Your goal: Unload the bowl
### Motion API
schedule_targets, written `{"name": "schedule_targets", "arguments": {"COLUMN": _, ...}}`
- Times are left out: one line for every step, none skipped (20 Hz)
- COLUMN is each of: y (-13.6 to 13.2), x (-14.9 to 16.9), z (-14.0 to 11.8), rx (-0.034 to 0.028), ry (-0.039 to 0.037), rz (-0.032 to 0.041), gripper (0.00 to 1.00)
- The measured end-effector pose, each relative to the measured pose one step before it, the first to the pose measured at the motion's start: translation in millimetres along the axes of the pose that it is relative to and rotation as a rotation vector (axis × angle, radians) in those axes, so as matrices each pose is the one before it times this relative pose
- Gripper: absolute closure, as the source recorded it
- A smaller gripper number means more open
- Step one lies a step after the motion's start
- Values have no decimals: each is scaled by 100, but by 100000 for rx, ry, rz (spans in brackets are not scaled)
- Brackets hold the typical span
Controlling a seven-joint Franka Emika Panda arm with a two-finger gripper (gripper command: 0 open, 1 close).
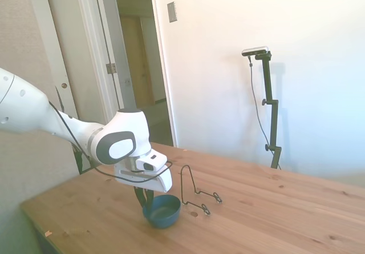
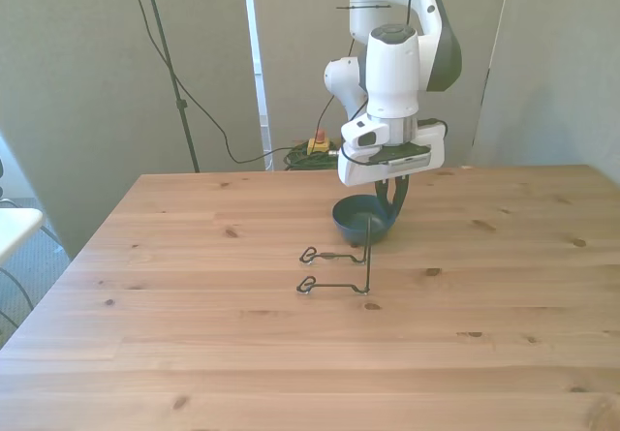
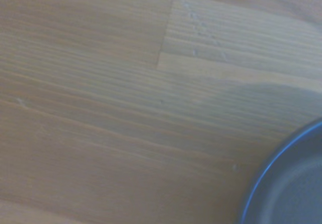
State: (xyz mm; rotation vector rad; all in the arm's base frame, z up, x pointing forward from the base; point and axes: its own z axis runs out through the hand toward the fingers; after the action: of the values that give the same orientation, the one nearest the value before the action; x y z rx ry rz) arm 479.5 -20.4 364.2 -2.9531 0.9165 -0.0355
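Note:
The dark blue bowl (image 1: 163, 211) sits low over the wooden table (image 1: 274, 208), beside the upright end of the thin black wire rack (image 1: 197, 192) and outside it. My gripper (image 1: 145, 199) comes down onto the bowl's rim on the side away from the rack and is shut on it. In the front view the bowl (image 2: 359, 220) lies just behind the rack (image 2: 341, 266), with the gripper (image 2: 391, 201) at its rim toward the front view's right. The wrist view catches only an arc of the bowl (image 3: 294, 183) over bare planks.
Bare wooden table (image 2: 194, 334) spreads on all sides of the rack. A doorway (image 1: 140, 54) and white wall stand behind in the side view. Cables and a thin stand (image 2: 170, 63) hang behind the table in the front view.

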Motion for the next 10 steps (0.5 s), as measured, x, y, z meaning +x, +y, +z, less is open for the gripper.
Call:
{"name": "schedule_targets", "arguments": {"y": -149, "x": -213, "z": 117, "rx": -625, "ry": -16, "rz": 916, "gripper": 0}}
{"name": "schedule_targets", "arguments": {"y": -129, "x": -202, "z": 41, "rx": -690, "ry": -23, "rz": 1227, "gripper": 0}}
{"name": "schedule_targets", "arguments": {"y": -108, "x": -231, "z": -43, "rx": -804, "ry": 130, "rz": 1577, "gripper": 0}}
{"name": "schedule_targets", "arguments": {"y": -65, "x": -245, "z": -134, "rx": -1150, "ry": 923, "rz": 1999, "gripper": 0}}
{"name": "schedule_targets", "arguments": {"y": -35, "x": -298, "z": -174, "rx": -1128, "ry": 868, "rz": 2628, "gripper": 0}}
{"name": "schedule_targets", "arguments": {"y": 0, "x": -315, "z": -146, "rx": -1497, "ry": 406, "rz": 2569, "gripper": 0}}
{"name": "schedule_targets", "arguments": {"y": -16, "x": -269, "z": -186, "rx": -1357, "ry": 459, "rz": 2660, "gripper": 0}}
{"name": "schedule_targets", "arguments": {"y": -60, "x": -259, "z": -213, "rx": -1227, "ry": 582, "rz": 2621, "gripper": 0}}
{"name": "schedule_targets", "arguments": {"y": -87, "x": -214, "z": -236, "rx": -814, "ry": 959, "rz": 2361, "gripper": 0}}
{"name": "schedule_targets", "arguments": {"y": -101, "x": -186, "z": -245, "rx": -609, "ry": 1213, "rz": 2361, "gripper": 0}}
